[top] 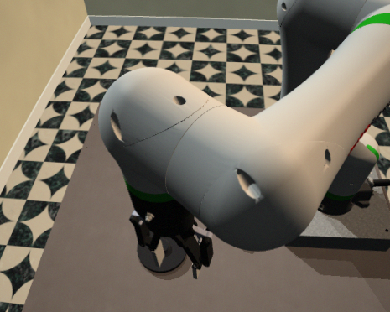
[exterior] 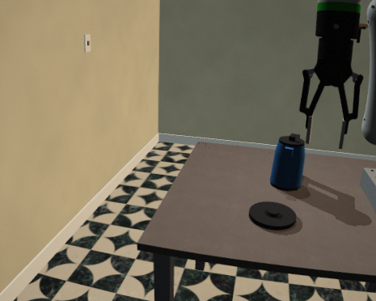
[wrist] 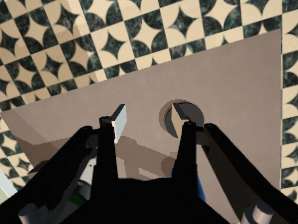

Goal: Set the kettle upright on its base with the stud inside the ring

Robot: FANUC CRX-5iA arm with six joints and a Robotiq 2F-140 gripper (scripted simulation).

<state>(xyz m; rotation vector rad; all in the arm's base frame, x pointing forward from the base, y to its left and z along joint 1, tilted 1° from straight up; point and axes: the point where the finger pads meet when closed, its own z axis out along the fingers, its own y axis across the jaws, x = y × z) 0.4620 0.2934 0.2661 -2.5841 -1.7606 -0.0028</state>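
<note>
Soft even light, crisp shadows falling right

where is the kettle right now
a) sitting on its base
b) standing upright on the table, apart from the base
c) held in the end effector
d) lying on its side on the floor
b: in the exterior view the blue kettle stands upright on the table, behind and apart from the black base, while the end effector hangs open above it, holding nothing.
</note>
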